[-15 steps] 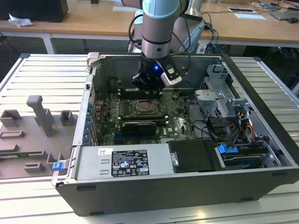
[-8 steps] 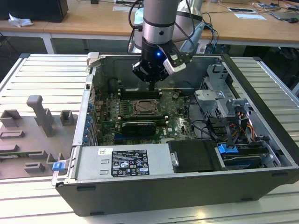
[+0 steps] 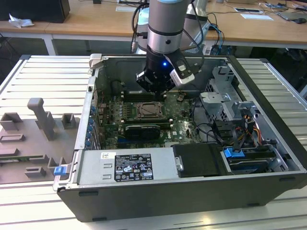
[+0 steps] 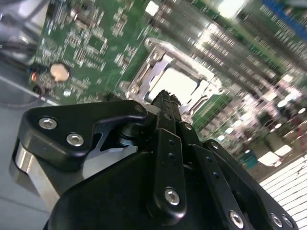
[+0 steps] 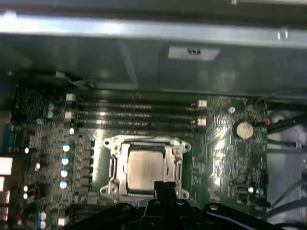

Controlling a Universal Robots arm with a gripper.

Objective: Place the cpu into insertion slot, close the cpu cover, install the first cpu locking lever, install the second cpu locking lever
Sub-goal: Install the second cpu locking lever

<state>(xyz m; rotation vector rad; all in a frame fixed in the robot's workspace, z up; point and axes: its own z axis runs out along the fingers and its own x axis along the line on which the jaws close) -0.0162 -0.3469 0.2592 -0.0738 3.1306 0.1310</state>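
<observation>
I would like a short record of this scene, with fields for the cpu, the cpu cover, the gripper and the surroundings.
cpu: seated in the socket, silver-grey top showing
cpu cover: closed flat over the cpu, its frame around the chip
gripper: just above the socket's edge, holding nothing visible
board: green motherboard with memory slots beside the socket
case: open computer case lying on its side on a table
</observation>
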